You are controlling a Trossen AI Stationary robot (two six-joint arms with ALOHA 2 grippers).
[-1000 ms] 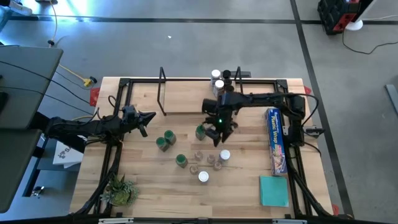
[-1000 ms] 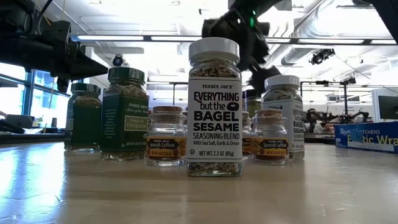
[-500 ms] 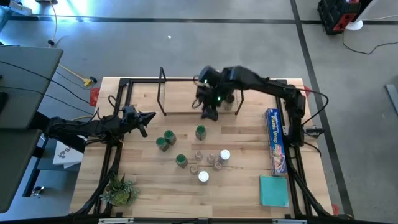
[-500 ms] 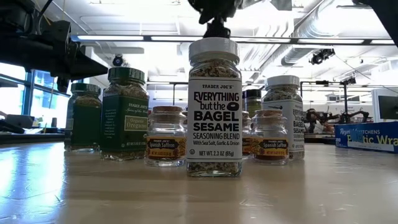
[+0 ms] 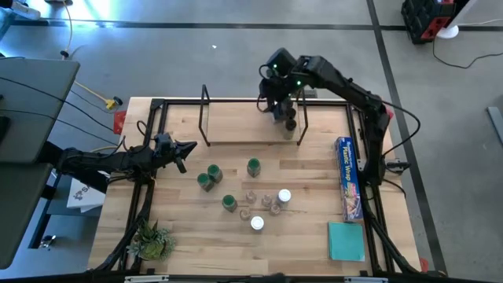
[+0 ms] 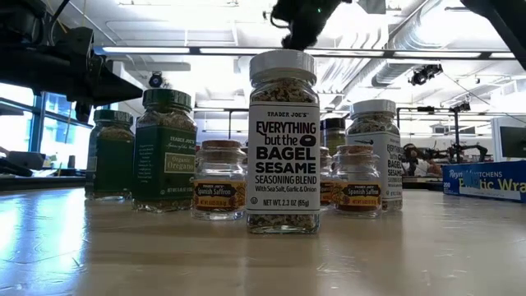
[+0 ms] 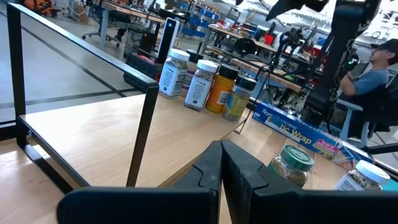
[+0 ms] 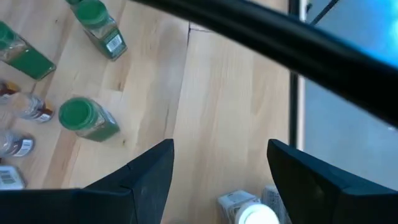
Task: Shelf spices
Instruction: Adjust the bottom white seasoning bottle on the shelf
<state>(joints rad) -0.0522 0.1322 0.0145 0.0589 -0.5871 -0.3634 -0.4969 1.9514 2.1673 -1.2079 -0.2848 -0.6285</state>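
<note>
While the right claw (image 5: 277, 101) hangs open and empty over the shelf (image 5: 250, 130) at the tabletop's (image 5: 189, 228) far edge, jars (image 5: 253, 196) stand mid-tabletop, several others (image 7: 202, 84) shelved; left claw (image 5: 187, 148), shut, waits near the left edge.

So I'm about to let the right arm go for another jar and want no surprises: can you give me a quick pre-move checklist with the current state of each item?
1. right gripper open and empty: ok, nothing sits between its fingers.
2. Right gripper clear of the loose jars: ok, it hovers over the shelf end, by the shelved jars.
3. Shelved jars upright: ok in the left wrist view.
4. Next target free: ok, the green-lidded jar stands alone on the table.
5. left gripper out of the way: ok, shut, parked at the table's left side.
6. Room left on the shelf: ok, most of the plank is bare.
</note>
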